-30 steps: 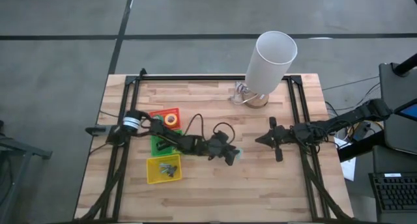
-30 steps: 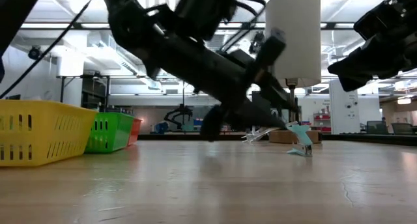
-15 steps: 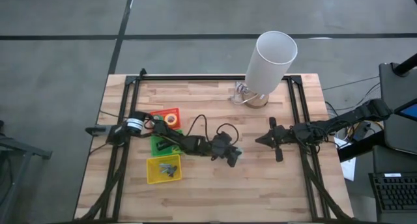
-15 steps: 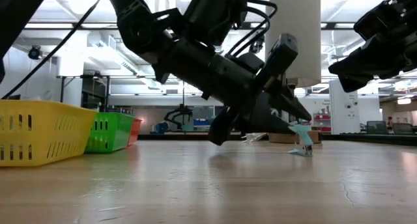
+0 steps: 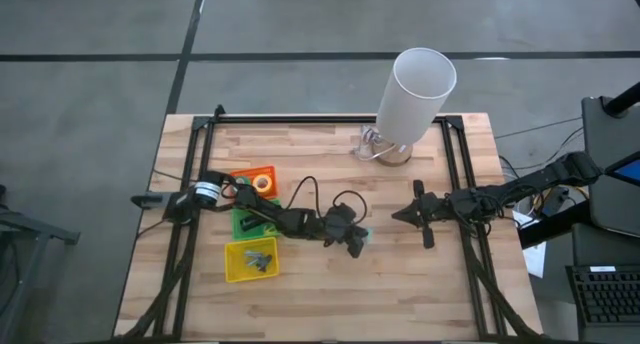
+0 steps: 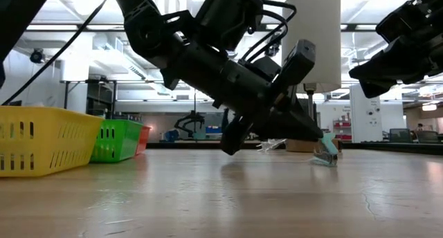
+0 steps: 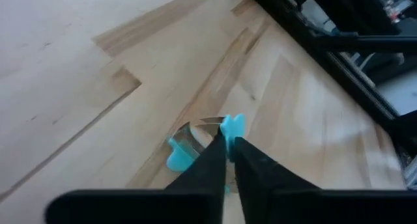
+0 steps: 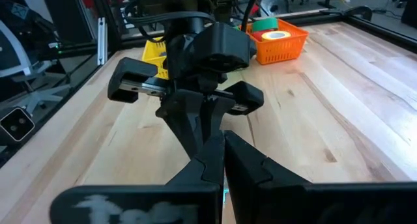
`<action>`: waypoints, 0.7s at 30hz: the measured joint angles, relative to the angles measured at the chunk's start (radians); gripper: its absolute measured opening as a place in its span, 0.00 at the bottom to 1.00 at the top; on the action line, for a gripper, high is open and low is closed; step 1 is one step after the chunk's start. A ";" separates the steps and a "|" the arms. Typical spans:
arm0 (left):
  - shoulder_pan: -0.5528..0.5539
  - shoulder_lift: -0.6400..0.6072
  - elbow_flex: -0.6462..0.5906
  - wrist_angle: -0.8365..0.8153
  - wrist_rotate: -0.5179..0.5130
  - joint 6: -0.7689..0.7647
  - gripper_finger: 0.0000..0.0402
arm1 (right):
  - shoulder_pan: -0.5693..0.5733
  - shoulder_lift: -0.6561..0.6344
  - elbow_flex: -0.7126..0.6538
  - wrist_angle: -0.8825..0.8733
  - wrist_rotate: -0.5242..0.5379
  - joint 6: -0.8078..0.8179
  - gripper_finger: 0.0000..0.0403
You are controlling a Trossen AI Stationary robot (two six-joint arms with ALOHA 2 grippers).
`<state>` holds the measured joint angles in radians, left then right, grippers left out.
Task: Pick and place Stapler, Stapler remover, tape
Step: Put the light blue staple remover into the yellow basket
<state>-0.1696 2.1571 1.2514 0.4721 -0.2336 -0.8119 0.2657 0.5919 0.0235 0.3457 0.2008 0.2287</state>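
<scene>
orange tray [image 5: 262, 176] has a tape roll [image 5: 261, 183] in it, green tray [image 5: 243, 222] sits beside it, yellow tray [image 5: 251, 260] holds small grey bits. left gripper [image 7: 225, 146] is pinched on the teal staple remover [image 7: 195, 142] mid-table. right gripper [image 5: 401, 215] is closed, nearby. white tube [image 5: 416, 100] behind.

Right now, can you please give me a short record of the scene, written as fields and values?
left pincer: low at the table's middle, fingers nearly closed on the small teal and silver claw piece
right pincer: shut, holds nothing, waits above the right half of the table
orange tray: holds a tape roll
green tray: beside the orange one
yellow tray: holds small grey pieces
white cylinder: at the far edge
</scene>
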 joint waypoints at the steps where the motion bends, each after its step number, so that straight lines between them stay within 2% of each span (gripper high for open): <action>1: 0.000 0.000 0.000 0.005 0.001 0.001 0.05 | 0.000 0.000 0.000 0.000 0.000 0.000 0.02; 3: 0.000 -0.005 0.001 0.006 0.001 0.007 0.02 | 0.000 0.000 0.000 0.000 0.000 0.000 0.02; 21: -0.032 -0.087 -0.016 -0.037 0.036 0.083 0.01 | 0.000 -0.003 0.000 0.001 -0.006 -0.019 0.02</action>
<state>-0.2015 2.0700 1.2356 0.4354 -0.1979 -0.7291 0.2657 0.5888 0.0239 0.3467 0.1953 0.2102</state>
